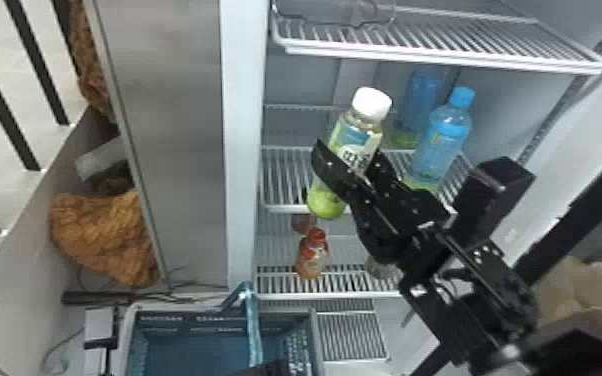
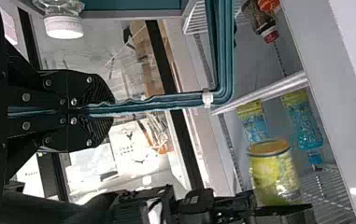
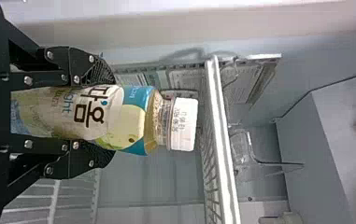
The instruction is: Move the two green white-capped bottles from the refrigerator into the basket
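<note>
green white-capped bottle (image 1: pixel 357 132), clamped by right end effector (image 3: pixel 108 115), may slip if bumping shelf (image 1: pixel 287 207); left end effector (image 2: pixel 110 110) grips basket handle (image 2: pixel 166 101).

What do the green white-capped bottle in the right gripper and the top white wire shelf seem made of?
The bottle looks like clear, smooth plastic, see-through near its neck. The shelf's thin, straight, slightly shiny rods suggest coated metal.

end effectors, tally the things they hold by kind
White-capped green bottle: 1, between the fingers of the right end effector
Teal basket handle: 1, pinched by the left end effector
Total: 2
</note>
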{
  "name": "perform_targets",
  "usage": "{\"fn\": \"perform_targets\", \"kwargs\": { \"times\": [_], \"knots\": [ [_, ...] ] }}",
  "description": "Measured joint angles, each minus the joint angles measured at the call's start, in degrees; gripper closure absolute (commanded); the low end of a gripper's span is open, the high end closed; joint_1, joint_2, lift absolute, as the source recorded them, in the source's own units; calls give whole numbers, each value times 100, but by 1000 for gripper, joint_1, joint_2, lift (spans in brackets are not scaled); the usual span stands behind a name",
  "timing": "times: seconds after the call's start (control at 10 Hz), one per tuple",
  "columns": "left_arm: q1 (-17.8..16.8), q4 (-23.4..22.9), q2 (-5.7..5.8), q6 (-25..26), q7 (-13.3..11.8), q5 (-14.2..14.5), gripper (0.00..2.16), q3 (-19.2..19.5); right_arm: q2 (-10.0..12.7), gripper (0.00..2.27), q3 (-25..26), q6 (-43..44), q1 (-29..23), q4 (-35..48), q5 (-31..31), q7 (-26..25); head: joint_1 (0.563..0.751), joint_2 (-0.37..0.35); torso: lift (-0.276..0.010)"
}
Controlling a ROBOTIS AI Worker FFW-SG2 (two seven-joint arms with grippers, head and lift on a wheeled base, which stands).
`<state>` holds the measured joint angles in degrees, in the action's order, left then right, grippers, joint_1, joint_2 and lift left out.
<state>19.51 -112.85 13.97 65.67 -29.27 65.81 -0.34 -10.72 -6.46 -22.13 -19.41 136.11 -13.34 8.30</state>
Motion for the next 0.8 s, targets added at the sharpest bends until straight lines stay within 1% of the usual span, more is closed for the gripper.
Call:
{"fn": "perform_targets", "kwargs": {
  "times": [0.1, 0.5, 0.8],
  "knots": [
    [4, 0, 0, 0, 0, 0, 1190, 5, -1, 883, 61, -103, -237, 280, -68, 33, 695, -168, -4],
    [28, 0, 9, 12, 0, -1, 1190, 22, -59, 883, 414, -1010, -1169, 1515, -154, 238, 695, -182, -4],
    [58, 0, 9, 14, -8, 0, 1190, 32, 85, 886, 834, -1796, -1719, 2067, 15, 593, 695, -222, -4]
  ]
}}
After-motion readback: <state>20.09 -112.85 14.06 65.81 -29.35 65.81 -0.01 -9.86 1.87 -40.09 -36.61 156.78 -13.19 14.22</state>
